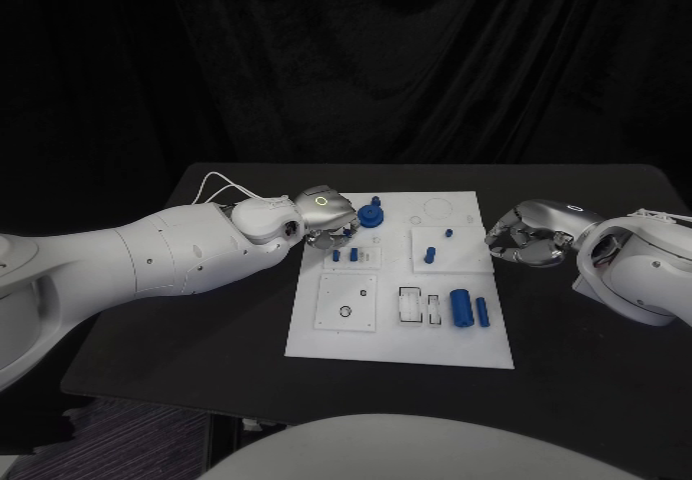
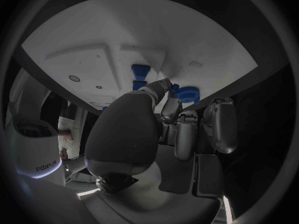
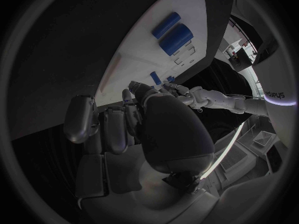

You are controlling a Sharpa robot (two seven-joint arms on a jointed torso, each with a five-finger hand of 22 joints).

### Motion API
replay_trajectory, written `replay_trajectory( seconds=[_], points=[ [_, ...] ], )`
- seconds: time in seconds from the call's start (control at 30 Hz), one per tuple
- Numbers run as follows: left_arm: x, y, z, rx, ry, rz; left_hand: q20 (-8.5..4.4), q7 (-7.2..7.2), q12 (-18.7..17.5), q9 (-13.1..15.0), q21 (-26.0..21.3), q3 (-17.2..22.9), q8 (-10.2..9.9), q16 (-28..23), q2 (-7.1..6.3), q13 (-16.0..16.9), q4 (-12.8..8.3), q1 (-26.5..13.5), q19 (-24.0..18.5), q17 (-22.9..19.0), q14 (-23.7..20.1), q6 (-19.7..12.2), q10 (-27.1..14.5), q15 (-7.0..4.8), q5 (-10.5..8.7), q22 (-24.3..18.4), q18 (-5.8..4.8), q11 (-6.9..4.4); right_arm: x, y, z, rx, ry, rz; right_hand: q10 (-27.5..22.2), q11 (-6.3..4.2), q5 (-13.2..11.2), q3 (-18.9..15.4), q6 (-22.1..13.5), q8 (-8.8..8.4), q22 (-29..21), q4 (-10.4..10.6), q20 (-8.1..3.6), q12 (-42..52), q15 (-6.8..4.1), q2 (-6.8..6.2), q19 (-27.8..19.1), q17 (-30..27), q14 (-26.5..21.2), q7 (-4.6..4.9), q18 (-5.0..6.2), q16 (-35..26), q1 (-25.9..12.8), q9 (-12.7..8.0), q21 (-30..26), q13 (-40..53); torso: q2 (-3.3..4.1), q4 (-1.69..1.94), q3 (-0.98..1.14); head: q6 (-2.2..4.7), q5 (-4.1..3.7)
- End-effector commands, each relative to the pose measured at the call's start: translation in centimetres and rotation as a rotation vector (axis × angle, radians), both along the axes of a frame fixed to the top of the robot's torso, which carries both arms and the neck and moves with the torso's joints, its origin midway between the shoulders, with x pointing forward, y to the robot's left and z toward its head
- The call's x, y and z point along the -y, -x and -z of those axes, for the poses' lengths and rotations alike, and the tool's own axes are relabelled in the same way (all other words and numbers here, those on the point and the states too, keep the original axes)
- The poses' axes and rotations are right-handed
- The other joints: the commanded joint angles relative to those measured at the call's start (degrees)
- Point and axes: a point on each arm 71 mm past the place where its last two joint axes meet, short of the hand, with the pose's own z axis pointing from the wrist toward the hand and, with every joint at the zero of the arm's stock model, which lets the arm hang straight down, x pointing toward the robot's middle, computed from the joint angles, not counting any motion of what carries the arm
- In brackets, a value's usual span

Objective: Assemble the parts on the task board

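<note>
The white task board (image 1: 325, 335) lies in the middle of the black table. A blue round part with a knob (image 1: 372, 215) stands near its far left corner, also seen in the left wrist view (image 2: 186, 93). My left hand (image 1: 325, 213) hovers over that corner with its fingers curled down. Its thumb tip (image 2: 163, 84) reaches right up to a small blue peg; I cannot tell whether it grips it. My right hand (image 1: 526, 237) hovers off the board's right edge, fingers curled in on nothing. Two blue cylinders (image 1: 463, 306) lie at the board's near right.
Small blue pegs stand on the board: a pair (image 1: 345, 255) just below my left hand and two more (image 1: 438, 244) on a raised square plate. Rectangular slots (image 1: 413, 304) sit beside the cylinders. A thin white cable (image 1: 216, 183) loops behind the left wrist.
</note>
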Motion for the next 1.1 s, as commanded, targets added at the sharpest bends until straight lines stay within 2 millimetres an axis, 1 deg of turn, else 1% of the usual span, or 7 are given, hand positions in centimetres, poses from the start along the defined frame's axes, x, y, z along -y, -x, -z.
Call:
replay_trajectory(
  seconds=[0.03, 0.17, 0.43, 0.9, 1.1],
  points=[
    [0.32, 0.22, 0.16, -0.004, 0.0, 0.013, -0.06, 0.04, -0.2, 0.1, -0.3, -0.4, -0.2, 0.1, 0.32, 0.4, -0.1, -0.4, -0.3, 15.1, 5.9, 0.0, -0.4, 0.5, -0.26, 10.4, 0.93, -0.07, -0.01, 0.02, 0.14, -0.008, 0.005, 0.005, 0.1, 0.35, -0.2, -0.2, 0.4, 0.28, 9.0, 0.2, 0.17, -0.2, 0.44, -0.1, -0.4, 0.0, 1.2, 0.09, 0.51, -0.4, -0.4, 0.1, -0.2, -0.1, 0.0, 0.0, -0.01, -0.01, -0.13],
    [0.41, 0.28, 0.17, -0.005, 0.001, 0.015, -0.06, 0.04, -0.2, 0.1, -0.3, -0.4, -0.2, 0.1, 0.32, 0.4, -0.1, -0.4, -0.3, 15.1, 5.9, 0.0, -0.4, 0.5, -0.26, 10.4, 0.93, -0.07, -0.04, 0.01, 0.14, -0.008, 0.005, 0.004, 0.1, 0.35, -0.2, -0.2, 0.4, 0.28, 9.0, 0.2, 0.17, -0.2, 0.44, -0.1, -0.4, 0.0, 1.2, 0.09, 0.51, -0.4, -0.4, 0.1, -0.2, -0.1, -0.03, -0.02, 0.01, -0.01, -0.04],
    [0.64, 0.42, 0.11, -0.001, 0.009, 0.025, -0.05, 0.03, 0.0, 0.1, -0.5, -0.3, -0.2, 0.1, 0.4, 0.5, -0.1, -0.4, -0.4, 15.1, 5.9, 0.0, -0.3, 0.5, -0.29, 10.4, 0.95, -0.08, -0.14, -0.02, 0.17, -0.009, 0.005, 0.001, 0.1, 0.4, -0.4, -0.2, 0.5, 0.28, 9.0, 0.2, 0.21, -0.2, 0.48, -0.09, -0.4, 0.0, 1.2, 0.1, 0.52, -0.4, -0.4, 0.0, -0.2, -0.1, -0.03, 0.0, 0.0, -0.01, -0.24],
    [1.1, 0.83, 0.13, -0.012, 0.012, 0.041, -0.04, 0.04, -0.2, 0.1, -0.9, -0.4, -0.3, 0.1, 0.4, 0.4, -0.2, -0.3, -0.6, 15.1, 5.9, -0.1, -0.5, 0.51, -0.32, 10.3, 1.05, -0.08, -0.17, -0.09, 0.26, -0.014, 0.01, 0.002, 0.1, 0.4, -0.4, -0.2, 0.5, 0.28, 9.0, 0.2, 0.21, -0.2, 0.48, -0.09, -0.4, 0.0, 1.2, 0.1, 0.52, -0.4, -0.4, 0.0, -0.2, -0.1, -0.01, 0.0, 0.0, -0.01, -0.18],
    [1.09, 0.87, 0.24, -0.023, 0.003, 0.041, 0.01, 0.01, -0.4, 0.0, -1.2, -0.6, -0.6, 0.1, 0.48, 0.3, -0.1, -0.6, -0.9, 15.0, 5.9, -0.4, -0.7, 0.57, -1.06, 10.2, 1.1, -0.05, -0.15, -0.1, 0.3, -0.018, 0.013, 0.003, 0.1, 0.43, -0.4, -0.3, 0.5, 0.29, 9.0, 0.2, 0.24, -0.2, 0.51, -0.07, -0.4, -0.1, 1.1, 0.12, 0.52, -0.4, -0.4, 0.0, -0.3, 0.0, -0.02, 0.01, 0.0, -0.01, -0.18]
  ],
)
